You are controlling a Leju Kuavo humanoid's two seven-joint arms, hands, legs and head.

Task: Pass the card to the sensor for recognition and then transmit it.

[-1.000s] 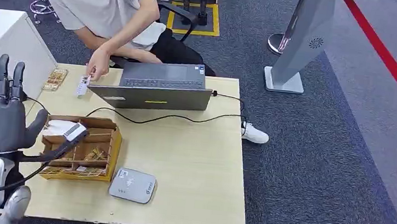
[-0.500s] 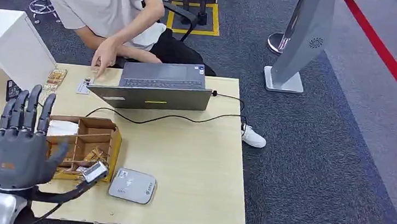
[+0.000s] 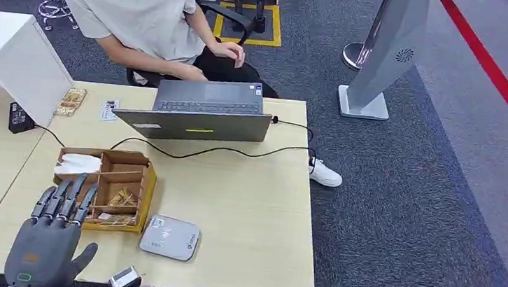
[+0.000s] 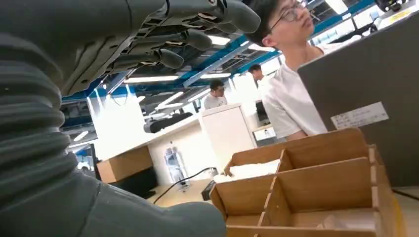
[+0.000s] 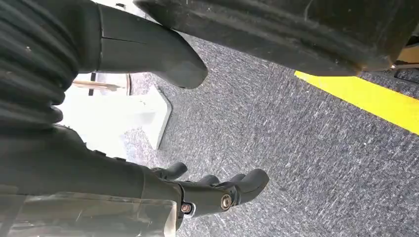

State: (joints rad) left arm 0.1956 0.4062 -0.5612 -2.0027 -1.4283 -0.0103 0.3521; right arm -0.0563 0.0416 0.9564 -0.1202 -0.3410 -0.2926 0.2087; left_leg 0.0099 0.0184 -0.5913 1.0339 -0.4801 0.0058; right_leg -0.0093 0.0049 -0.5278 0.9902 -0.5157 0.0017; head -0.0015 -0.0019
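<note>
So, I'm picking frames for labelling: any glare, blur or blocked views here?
Head view: even light, sharp. Left wrist view: ceiling lights and window blown out, the left hand dark and blurred up close. Right wrist view: the right hand in shadow, bright patch overexposed.

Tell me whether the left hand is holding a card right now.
No. The left hand hovers by the wooden box with fingers spread and nothing in them.

Left hand (image 3: 44,250) empty, fingers spread, beside wooden box (image 3: 141,189), sensor (image 3: 169,238)
</note>
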